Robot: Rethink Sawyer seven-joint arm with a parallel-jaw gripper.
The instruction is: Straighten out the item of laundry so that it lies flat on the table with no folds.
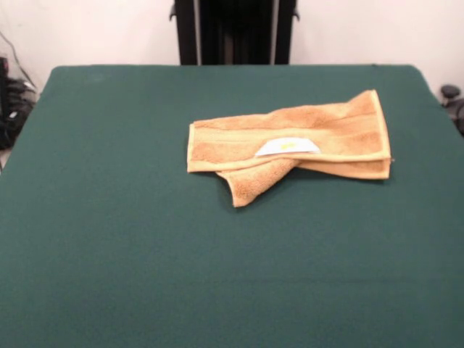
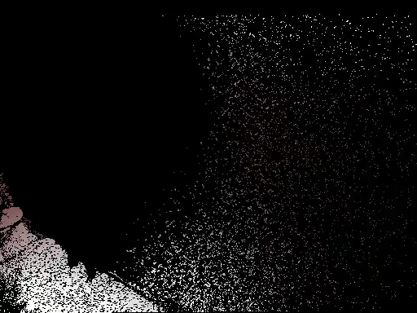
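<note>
You are looking at a small orange-tan terry hand towel that is lying on the large rectangular tabletop covered in dark green felt-like cloth, right of centre and in the farther half as the front view shows it. The towel is not lying flat: it is folded over on itself into a long band running left to right, its flat woven border is facing you along the near edge, and a white care label with yellow print is sitting on top near the middle. One loose corner of terry is poking out from under the fold toward you, and the right end is fanning up toward the far right. You are not seeing the robot's gripper in either view, so its state cannot be told, and nothing can be said of where it is relative to the towel, except that the towel is not held. Only the black pedestal column is standing at the table's far edge, well apart from the towel. The overhead view is showing almost nothing but darkness, and the towel cannot be made out there.
</note>
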